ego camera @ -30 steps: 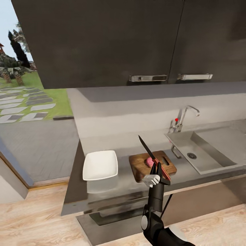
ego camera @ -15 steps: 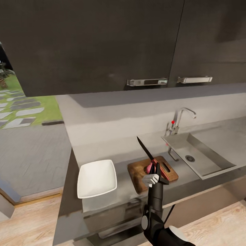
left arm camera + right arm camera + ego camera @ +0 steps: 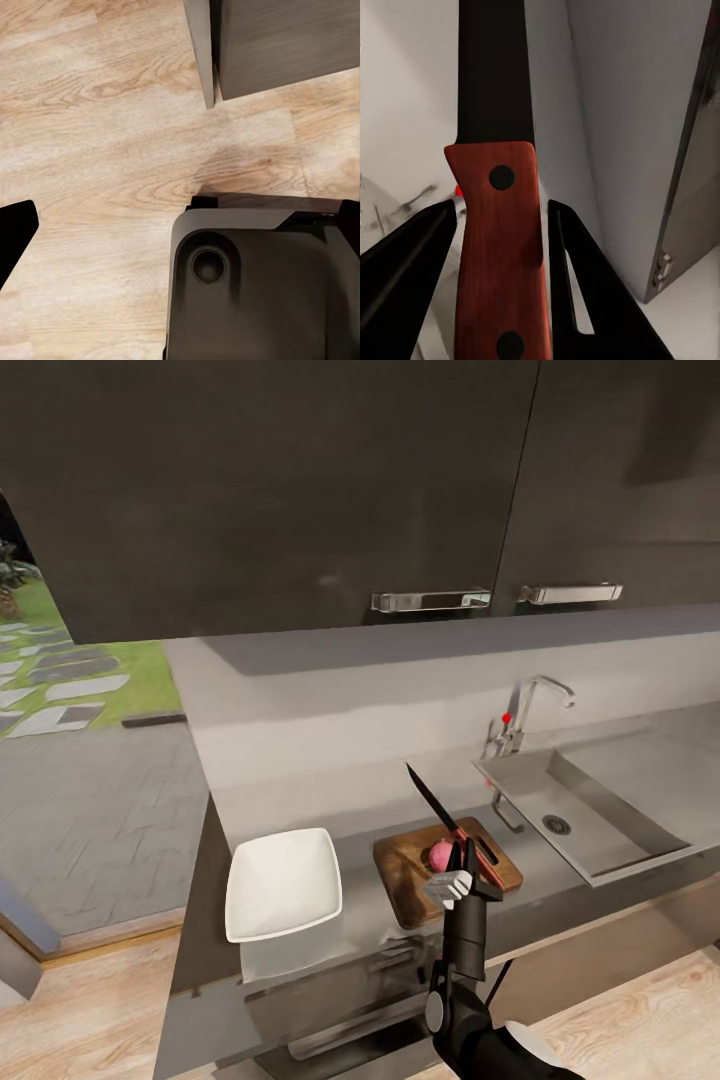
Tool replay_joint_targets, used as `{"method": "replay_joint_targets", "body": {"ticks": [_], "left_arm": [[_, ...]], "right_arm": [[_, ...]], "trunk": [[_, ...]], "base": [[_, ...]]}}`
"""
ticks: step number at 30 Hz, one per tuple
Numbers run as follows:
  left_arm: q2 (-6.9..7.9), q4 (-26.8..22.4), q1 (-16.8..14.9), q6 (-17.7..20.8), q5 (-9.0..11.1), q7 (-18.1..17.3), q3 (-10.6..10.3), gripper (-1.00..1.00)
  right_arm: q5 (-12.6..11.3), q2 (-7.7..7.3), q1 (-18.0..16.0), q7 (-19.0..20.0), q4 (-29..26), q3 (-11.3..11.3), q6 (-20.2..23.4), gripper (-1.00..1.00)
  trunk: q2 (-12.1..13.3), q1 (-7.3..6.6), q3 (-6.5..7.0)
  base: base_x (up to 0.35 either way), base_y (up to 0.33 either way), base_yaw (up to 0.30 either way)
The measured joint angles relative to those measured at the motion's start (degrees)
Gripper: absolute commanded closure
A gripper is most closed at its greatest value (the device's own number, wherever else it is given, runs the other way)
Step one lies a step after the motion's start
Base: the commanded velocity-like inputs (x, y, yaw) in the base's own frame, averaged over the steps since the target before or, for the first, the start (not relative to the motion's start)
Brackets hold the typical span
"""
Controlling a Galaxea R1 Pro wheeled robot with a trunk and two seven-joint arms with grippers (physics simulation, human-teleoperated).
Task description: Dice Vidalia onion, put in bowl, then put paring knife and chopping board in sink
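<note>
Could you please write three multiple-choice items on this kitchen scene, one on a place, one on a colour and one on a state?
1. Where is the Vidalia onion?
A. In the sink
B. On the chopping board
C. In the bowl

2. What colour is the paring knife's handle?
A. Red
B. Blue
C. White

3. What state is the right gripper in?
A. Open and empty
B. Shut on the onion
C. Shut on the paring knife

Answers:
1. B: the head view shows the whole pink bulb on the chopping board, between the white bowl and the sink.
2. A: the right wrist view shows a red handle with dark rivets on the paring knife.
3. C: the fingers of the right gripper sit on either side of the handle, with the dark blade pointing up and away.
</note>
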Motion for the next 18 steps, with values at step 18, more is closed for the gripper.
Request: {"method": "replay_joint_targets", "body": {"ticks": [18], "left_arm": [[0.00,0.0,0.0,0.0,0.0,0.0,0.0,-1.00]], "right_arm": [[0.0,-2.05,0.0,2.6,4.8,-0.2,0.4,1.00]], "trunk": [[0.0,0.00,0.00]], "base": [[0.000,0.000,0.000]]}}
